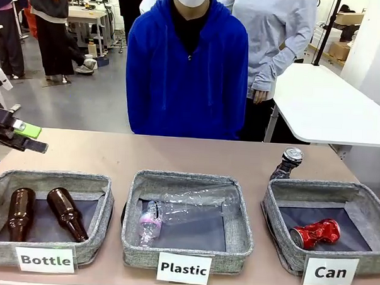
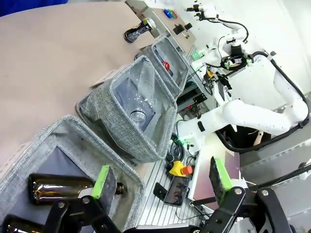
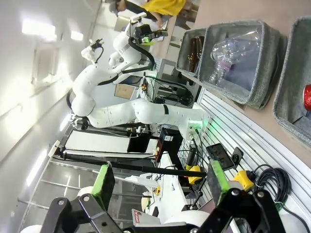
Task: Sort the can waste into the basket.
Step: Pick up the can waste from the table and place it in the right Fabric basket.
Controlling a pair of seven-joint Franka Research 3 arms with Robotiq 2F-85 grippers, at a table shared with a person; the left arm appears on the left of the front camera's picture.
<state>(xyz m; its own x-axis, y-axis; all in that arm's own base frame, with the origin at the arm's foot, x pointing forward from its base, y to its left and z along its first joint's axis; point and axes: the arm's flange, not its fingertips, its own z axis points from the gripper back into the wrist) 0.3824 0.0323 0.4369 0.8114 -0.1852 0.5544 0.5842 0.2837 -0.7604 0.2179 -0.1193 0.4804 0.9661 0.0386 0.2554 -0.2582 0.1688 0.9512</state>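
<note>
The grey "Can" basket (image 1: pixel 315 189) sits at the front right of the table, and a crushed red can (image 1: pixel 315 233) lies on its dark floor. Behind it, a dark crushed can (image 1: pixel 289 164) stands upright on the bare tabletop. My left gripper (image 1: pixel 32 139) hovers open at the far left, above the table behind the "Bottle" basket (image 1: pixel 49 180). In the left wrist view the left gripper (image 2: pixel 160 178) is open and holds nothing, with the dark can (image 2: pixel 138 32) far off beyond the Can basket (image 2: pixel 181 63). My right gripper (image 3: pixel 160 182) is open off the table's side, and the Can basket (image 3: pixel 286 77) is at the right edge.
The "Bottle" basket holds two brown bottles (image 1: pixel 67 213). The middle "Plastic" basket (image 1: pixel 188 180) holds clear plastic bottles (image 1: pixel 193 206). A person in a blue hoodie (image 1: pixel 187 66) stands at the far edge, hands out of sight. A white table (image 1: pixel 330 104) stands behind on the right.
</note>
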